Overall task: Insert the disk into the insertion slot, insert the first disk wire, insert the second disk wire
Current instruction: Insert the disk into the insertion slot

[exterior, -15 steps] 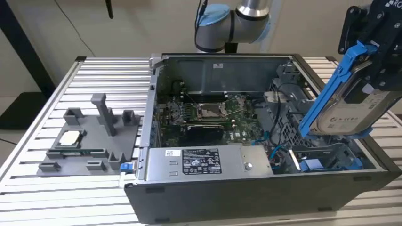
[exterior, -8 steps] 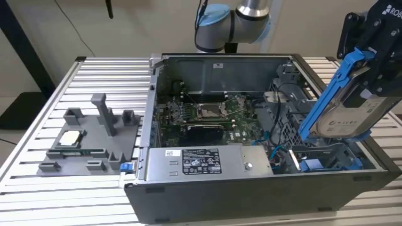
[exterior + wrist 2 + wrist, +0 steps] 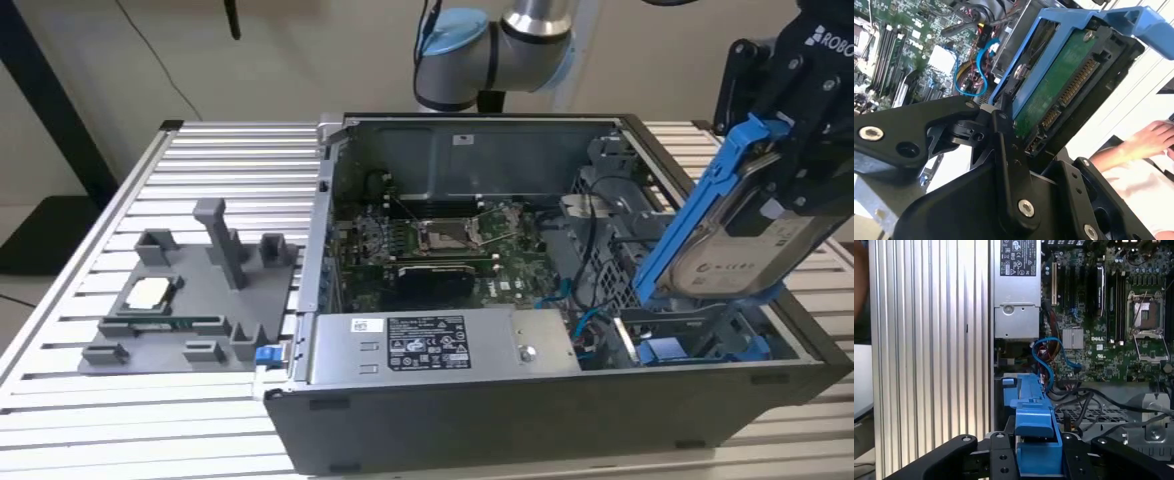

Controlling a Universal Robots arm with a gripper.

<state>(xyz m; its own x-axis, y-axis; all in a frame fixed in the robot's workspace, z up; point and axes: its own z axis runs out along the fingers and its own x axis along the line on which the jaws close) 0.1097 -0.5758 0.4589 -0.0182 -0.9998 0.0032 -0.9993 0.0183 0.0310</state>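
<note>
Black hand point(image 3: 1036, 455) clamps tilted, blue-framed silver disk point(image 3: 737, 258)

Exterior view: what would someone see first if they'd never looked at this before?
The bright blue-framed disk jumps out: the black pincer holds it tilted in the air above the slot at the exterior view's right. Next comes the open computer case in the middle, with its green board lying bare inside.
</note>
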